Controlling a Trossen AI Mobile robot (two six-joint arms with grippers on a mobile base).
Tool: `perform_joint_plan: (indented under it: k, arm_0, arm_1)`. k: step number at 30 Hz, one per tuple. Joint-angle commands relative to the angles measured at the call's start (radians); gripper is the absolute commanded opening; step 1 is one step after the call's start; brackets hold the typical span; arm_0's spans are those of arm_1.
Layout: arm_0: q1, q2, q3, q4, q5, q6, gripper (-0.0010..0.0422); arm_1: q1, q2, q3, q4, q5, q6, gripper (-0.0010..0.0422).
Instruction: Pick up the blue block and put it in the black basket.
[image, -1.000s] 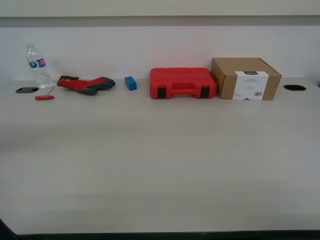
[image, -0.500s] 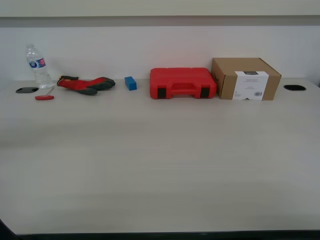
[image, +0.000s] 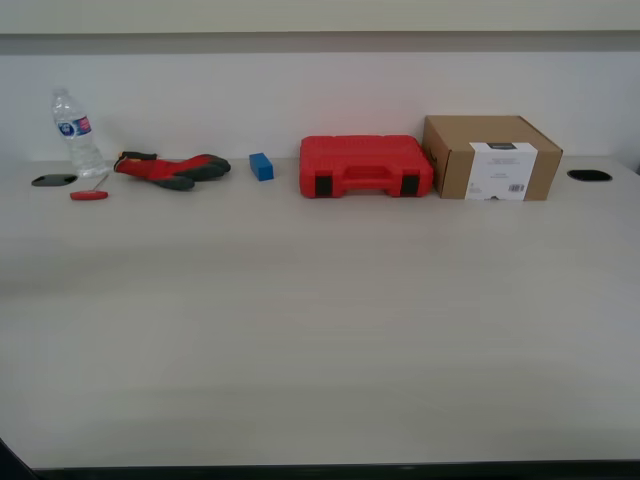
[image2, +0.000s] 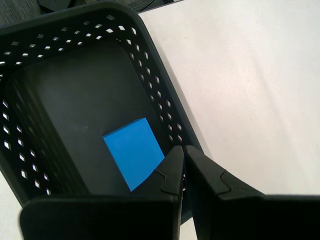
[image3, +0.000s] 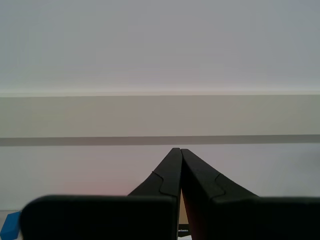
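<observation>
Matte blue block (image2: 133, 152) lies flat in perforated black basket (image2: 150, 60); my first gripper (image2: 183, 152) is pinched empty.

Black basket (image2: 150, 65) edge-cropped; blue block (image2: 134, 152) corner behind end effector (image2: 183, 151).

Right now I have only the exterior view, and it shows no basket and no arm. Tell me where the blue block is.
Observer: The first wrist view shows the blue block lying flat on the floor of the black basket.
Operator: Report my first gripper.
Observer: The first gripper is shut with nothing between its fingers, and it is poised over the basket.
Operator: Now the second one.
Observer: The second gripper is also shut and empty, and it points at a bare wall.
</observation>
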Motion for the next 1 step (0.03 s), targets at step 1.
perform_joint_plan:
  k: [1]
  arm_0:
    - [0.000, 0.000, 0.001, 0.005, 0.000, 0.000, 0.0000]
  arm_1:
    - [0.000, -0.001, 0.000, 0.001, 0.003, -0.001, 0.0000]
